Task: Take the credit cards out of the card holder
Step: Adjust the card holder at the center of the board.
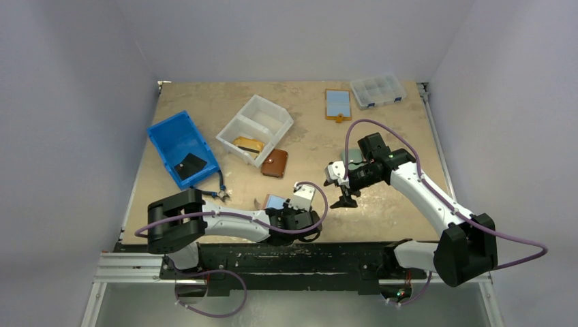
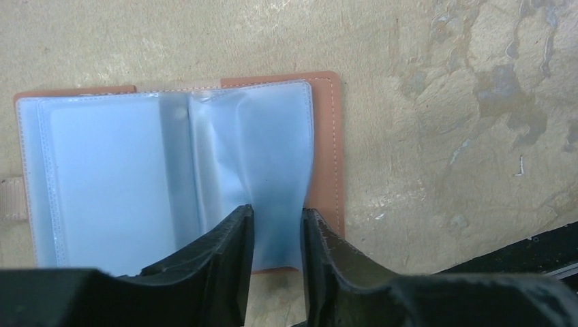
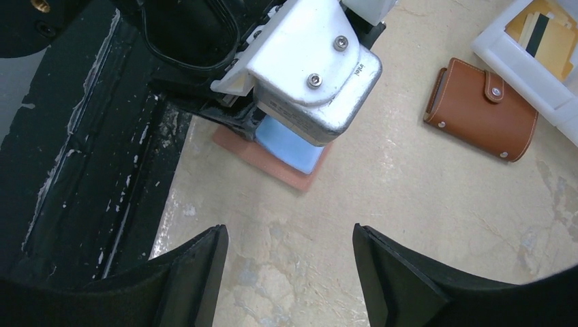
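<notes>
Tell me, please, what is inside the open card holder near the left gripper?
Light-blue plastic sleeves lie in the card holder; no card shows in them. The left gripper covers part of their near edge.

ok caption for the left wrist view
left pincer poised over the open card holder, no card showing in its light-blue sleeves

card holder spread flat at near edge of table, left gripper over its right panel, snap pouch behind it, divided bin behind pouch, right gripper right of holder
</notes>
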Action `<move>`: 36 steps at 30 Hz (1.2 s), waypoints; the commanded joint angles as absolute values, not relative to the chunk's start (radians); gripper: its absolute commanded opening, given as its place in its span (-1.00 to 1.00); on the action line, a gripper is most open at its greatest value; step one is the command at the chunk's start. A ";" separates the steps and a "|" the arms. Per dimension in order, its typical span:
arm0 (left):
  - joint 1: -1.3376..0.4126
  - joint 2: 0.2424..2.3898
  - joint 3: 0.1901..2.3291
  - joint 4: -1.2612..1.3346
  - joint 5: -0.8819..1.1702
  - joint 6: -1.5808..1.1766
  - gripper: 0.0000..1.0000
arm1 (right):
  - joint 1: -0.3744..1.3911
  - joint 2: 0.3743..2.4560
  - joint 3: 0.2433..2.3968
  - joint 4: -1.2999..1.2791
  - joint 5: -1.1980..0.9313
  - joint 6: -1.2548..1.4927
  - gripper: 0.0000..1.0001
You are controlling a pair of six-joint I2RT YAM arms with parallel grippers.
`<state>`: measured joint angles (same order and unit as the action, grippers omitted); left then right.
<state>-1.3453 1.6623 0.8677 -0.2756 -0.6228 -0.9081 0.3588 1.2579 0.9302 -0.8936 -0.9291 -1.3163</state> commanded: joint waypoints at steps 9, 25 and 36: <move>-1.335 1.437 0.760 -0.223 -0.668 -0.945 -1.00 | 0.353 1.268 0.940 -0.906 -0.946 -1.319 0.51; -1.126 1.141 0.403 0.299 -0.241 -0.920 -1.00 | 0.358 1.294 0.926 -0.870 -0.972 -1.269 0.52; -1.123 1.274 0.445 0.353 -0.211 -0.914 -0.71 | 0.383 1.324 0.917 -0.789 -0.920 -1.157 0.53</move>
<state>-1.1320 1.2343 0.4019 0.2848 -0.2283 -0.9237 0.3740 1.3235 0.9253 -0.8276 -0.9283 -1.2003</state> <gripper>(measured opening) 0.144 0.765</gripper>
